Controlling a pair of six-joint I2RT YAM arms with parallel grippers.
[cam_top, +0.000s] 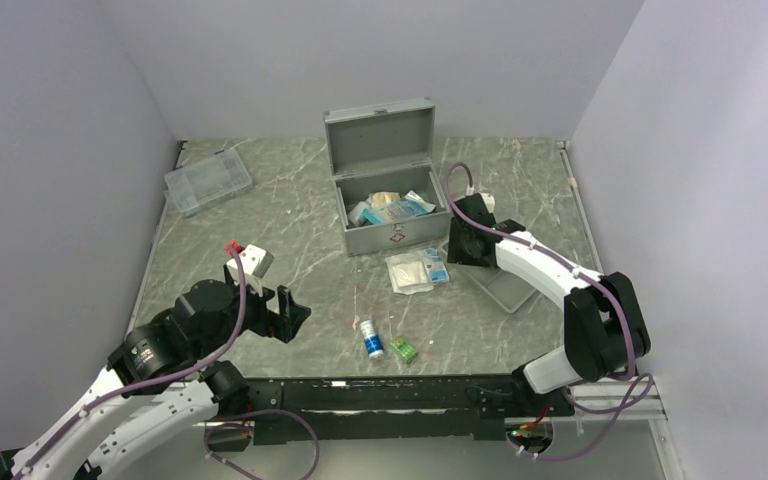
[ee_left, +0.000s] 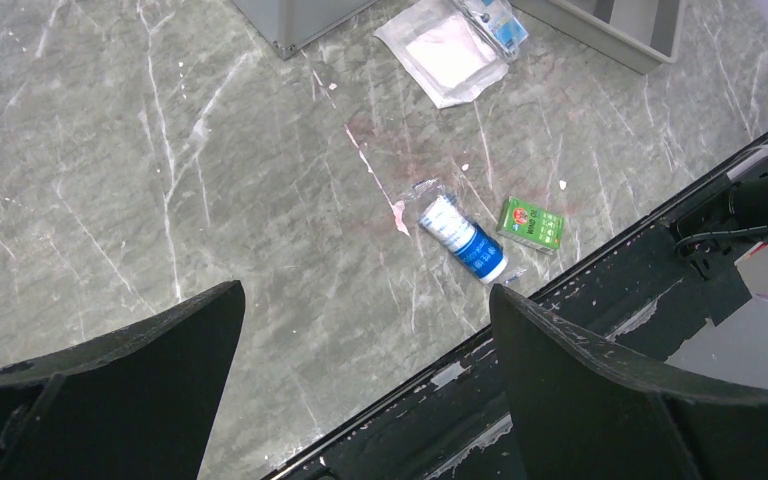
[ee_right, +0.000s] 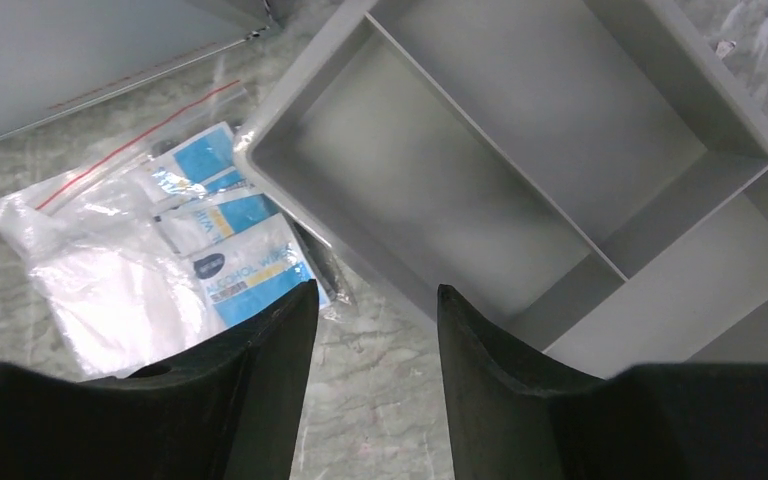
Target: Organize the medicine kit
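The medicine kit [cam_top: 385,190] stands at the back middle with its lid up and packets inside. Its grey wall shows in the right wrist view [ee_right: 80,50], and a corner of it in the left wrist view [ee_left: 290,18]. A clear bag of alcohol wipes [cam_top: 415,270] [ee_right: 160,260] lies in front of the kit. A blue-white bottle [cam_top: 371,338] [ee_left: 463,240] and a small green box [cam_top: 404,349] [ee_left: 531,222] lie near the front edge. My left gripper [cam_top: 297,318] [ee_left: 365,295] is open and empty, left of the bottle. My right gripper [cam_top: 457,250] [ee_right: 375,290] is open and empty, above the gap between the bag and a grey tray.
A shallow grey divided tray [cam_top: 508,290] [ee_right: 520,160] lies right of the bag, partly under my right arm, and its compartments hold nothing. A clear plastic compartment box [cam_top: 208,180] sits at the back left. A black rail [ee_left: 560,340] runs along the table's front edge.
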